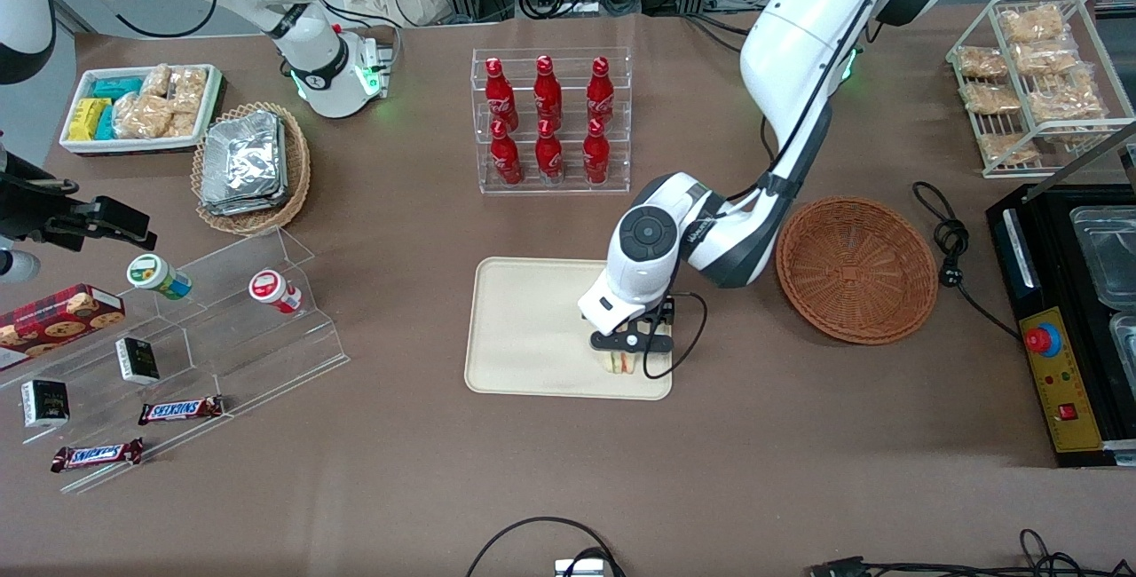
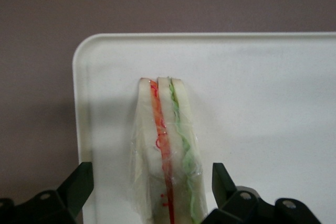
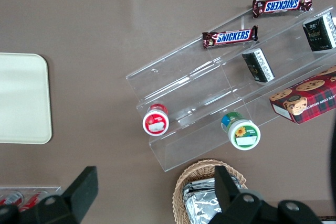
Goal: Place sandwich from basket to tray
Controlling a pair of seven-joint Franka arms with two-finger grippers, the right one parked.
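Note:
The sandwich [image 1: 619, 363] [image 2: 167, 156], a clear-wrapped wedge with red and green filling, lies on the cream tray [image 1: 532, 328] [image 2: 262, 103] near the tray's corner nearest the front camera, toward the working arm's end. My left gripper [image 1: 627, 353] [image 2: 152, 171] sits low over it and is open. Its black fingers [image 2: 79, 184] stand on either side of the sandwich with a gap on each side. The round reddish-brown basket [image 1: 856, 268] lies beside the tray, toward the working arm's end, with nothing in it.
A clear rack of red bottles [image 1: 550, 120] stands farther from the front camera than the tray. A black cable with plug [image 1: 950, 240] and a black machine [image 1: 1065, 328] lie past the basket. An acrylic stepped stand [image 1: 222, 328] with snacks sits toward the parked arm's end.

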